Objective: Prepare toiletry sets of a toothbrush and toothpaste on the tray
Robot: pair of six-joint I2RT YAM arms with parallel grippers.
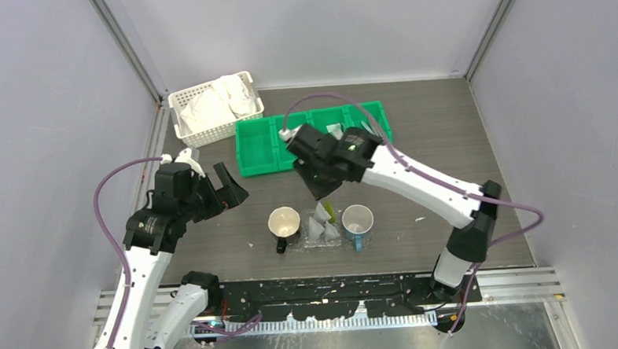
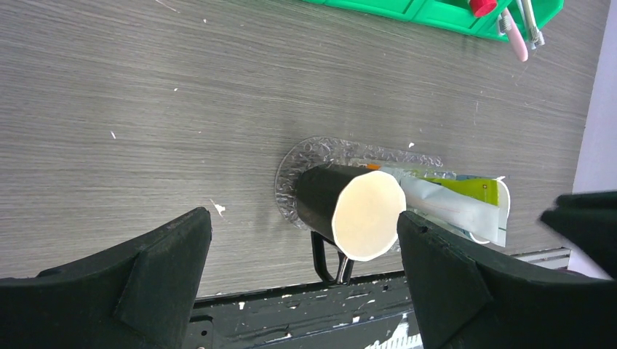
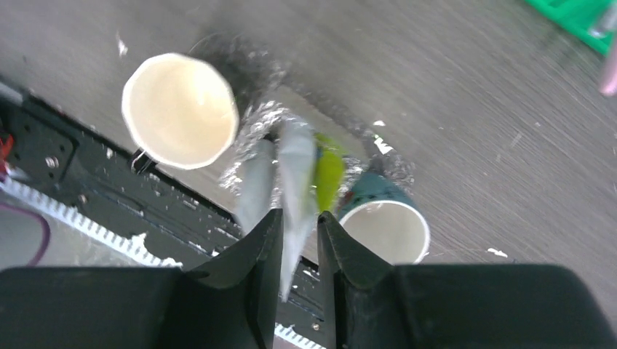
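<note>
light: bright, even, diffuse | shadows: soft | top + L wrist: sharp | R wrist: motion blur

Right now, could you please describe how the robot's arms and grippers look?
The left arm and right arm have white links with black joints, each trailing a purple cable. The left gripper and right gripper have chunky black wedge-shaped fingers.

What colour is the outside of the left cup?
Black, with a cream inside; the left mug shows best in the left wrist view.
</note>
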